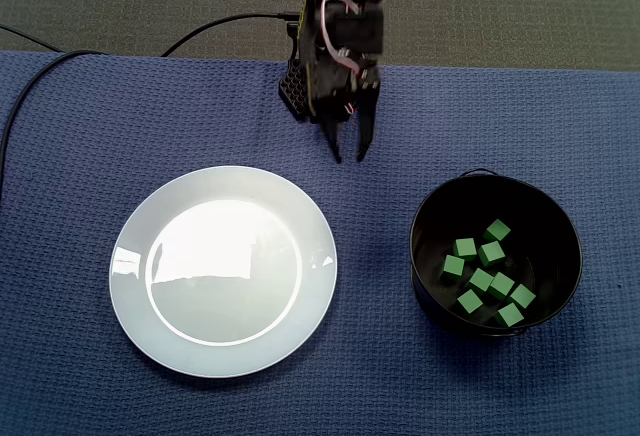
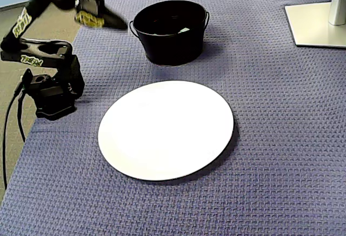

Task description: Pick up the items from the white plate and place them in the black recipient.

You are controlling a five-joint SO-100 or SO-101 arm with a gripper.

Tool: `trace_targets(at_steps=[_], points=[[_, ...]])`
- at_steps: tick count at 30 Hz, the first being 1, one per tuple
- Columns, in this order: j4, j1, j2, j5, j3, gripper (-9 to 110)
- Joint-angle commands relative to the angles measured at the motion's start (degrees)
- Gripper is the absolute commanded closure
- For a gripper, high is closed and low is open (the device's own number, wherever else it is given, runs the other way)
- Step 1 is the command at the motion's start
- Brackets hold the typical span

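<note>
In a fixed view the plate [image 1: 125, 266] lower-left of the gripper [image 1: 350, 156] is bare and the cubes [image 1: 491, 253] lie in the bucket [image 1: 545, 218] lower-right, so I judge its narrowly parted, empty jaws need only park clear.

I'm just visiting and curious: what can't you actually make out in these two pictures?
Green cubes: in a fixed view the bucket wall hides them.
Gripper: in a fixed view, dark and blurred; fingers merge.
Arm: top edge cuts it off in a fixed view.
White stand: cut by the corner.
</note>
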Motion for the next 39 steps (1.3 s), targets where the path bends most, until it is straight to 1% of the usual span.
trace_targets(at_steps=[1,8,12,17,20,24,39], points=[[3.2,2.4,6.8,-4.8,14.2,101],[6.4,5.2,17.6,-8.1,33.8,101],[11.5,6.6,18.5,-9.5,39.0,102],[21.4,6.4,18.5,-6.7,39.4,102],[21.5,6.9,18.5,-3.0,39.4,102],[21.5,9.1,18.5,-3.3,39.4,101],[21.5,9.1,18.5,-3.3,39.4,101]])
